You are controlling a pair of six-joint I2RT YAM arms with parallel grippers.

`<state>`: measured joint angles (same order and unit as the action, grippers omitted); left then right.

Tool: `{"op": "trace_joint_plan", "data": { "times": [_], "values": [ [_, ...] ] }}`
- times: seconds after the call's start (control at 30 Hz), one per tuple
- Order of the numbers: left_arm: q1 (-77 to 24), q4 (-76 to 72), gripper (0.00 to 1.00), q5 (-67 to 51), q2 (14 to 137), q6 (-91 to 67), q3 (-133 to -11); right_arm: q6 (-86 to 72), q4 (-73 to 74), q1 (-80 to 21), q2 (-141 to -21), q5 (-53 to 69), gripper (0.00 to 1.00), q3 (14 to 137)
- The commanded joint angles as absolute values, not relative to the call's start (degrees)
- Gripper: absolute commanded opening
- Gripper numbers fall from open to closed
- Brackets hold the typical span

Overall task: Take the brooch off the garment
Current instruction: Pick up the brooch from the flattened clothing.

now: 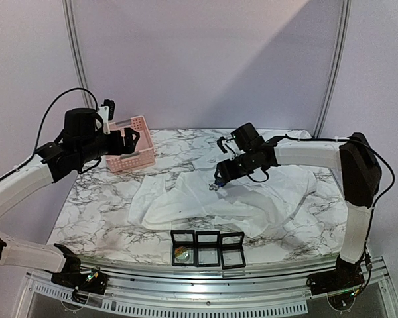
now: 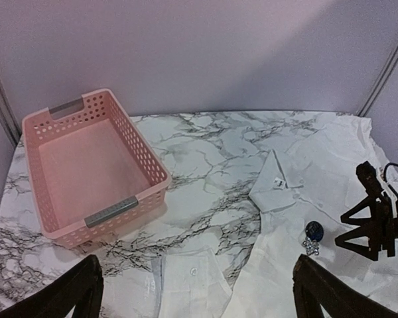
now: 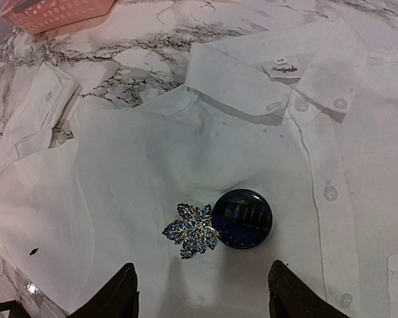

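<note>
One leaf brooch [image 3: 191, 230], touching a round badge [image 3: 242, 218] at its 3 o'clock, lies on the shirt [image 3: 132, 165] just at 12 o'clock from the nearer right end effector [image 3: 202, 278], whose fingers stand apart, while the left end effector [image 2: 198, 265] hangs wide open, well away.

Top external view: fixed station above and behind both arm bases, facing forward and down; distant, taking in the whole surface [image 1: 93, 218].

Left wrist view: held high over the left side, angled down and rightward; middle range, covering the pink basket [image 2: 93, 172] and the collar end of the garment [image 2: 331, 165].

Right wrist view: close over the garment, facing steeply down, the brooch [image 3: 191, 230] near centre.

Overlap: pink basket and garment appear in all three views. The left wrist view also takes in the right end effector [image 2: 345, 230] and the brooch just beside it.
</note>
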<state>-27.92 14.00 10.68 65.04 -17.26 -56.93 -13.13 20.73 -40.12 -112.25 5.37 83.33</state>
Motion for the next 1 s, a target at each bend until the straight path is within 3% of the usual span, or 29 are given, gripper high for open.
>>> {"op": "trace_joint_plan", "data": {
  "times": [0.0, 0.97],
  "values": [
    [-26.98, 14.79, 1.00, 9.68, 67.70, -13.18, -56.26, -16.35, 23.28, -40.71, -116.57, 6.93, 0.65, 86.83],
    [-26.98, 15.94, 1.00, 4.55, 69.35, -12.37, -56.91, -21.53, 26.67, -44.50, -127.76, -1.20, 0.54, 93.53]
  ]
}}
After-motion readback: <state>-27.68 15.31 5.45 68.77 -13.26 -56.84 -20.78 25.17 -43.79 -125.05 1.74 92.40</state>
